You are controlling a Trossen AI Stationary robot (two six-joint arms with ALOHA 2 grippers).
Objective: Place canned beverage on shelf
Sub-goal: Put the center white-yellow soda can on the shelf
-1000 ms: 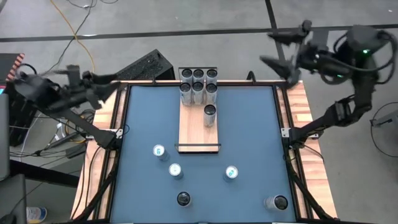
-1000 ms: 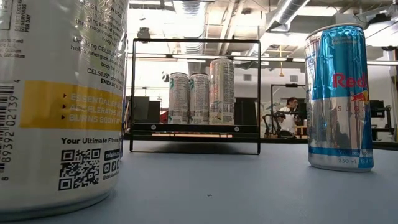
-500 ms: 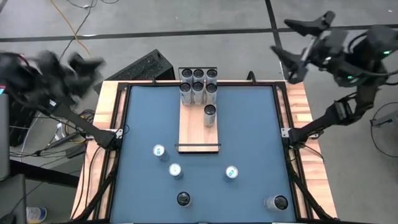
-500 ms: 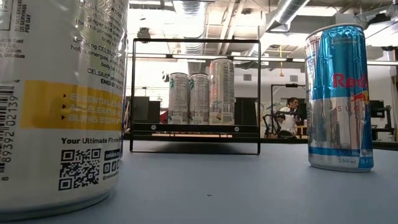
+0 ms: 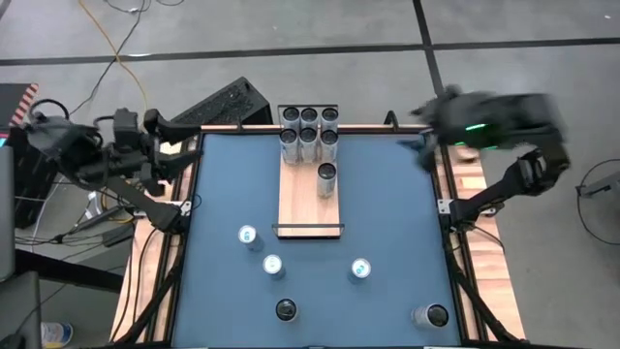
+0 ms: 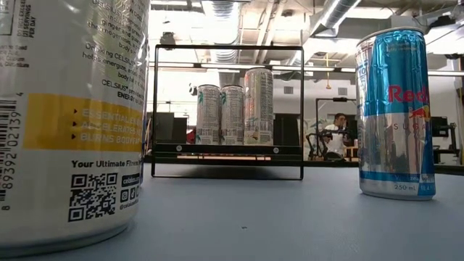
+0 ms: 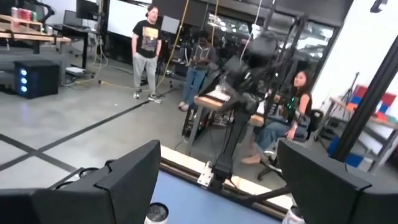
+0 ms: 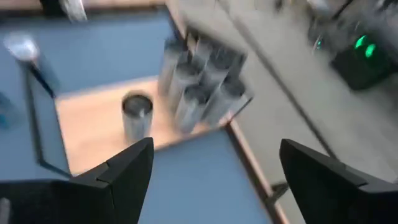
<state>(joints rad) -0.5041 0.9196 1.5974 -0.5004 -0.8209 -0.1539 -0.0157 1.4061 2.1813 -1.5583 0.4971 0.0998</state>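
Blue table (image 5: 387,194): shelf (image 5: 310,199) at far centre, seven cans stocked; five cans loose near side. Left gripper (image 5: 179,141) and right gripper (image 5: 421,145) are held off at the far corners, jaws apart, empty. One loose can (image 5: 248,236) should be approached from above and kept upright.

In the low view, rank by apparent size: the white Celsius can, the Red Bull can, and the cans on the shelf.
1. Celsius can: largest, overfilling the frame, but it is nearest the camera.
2. Red Bull can.
3. Shelf cans: smallest, yet farthest back.
Nearness drives this order; true sizes cannot be told.
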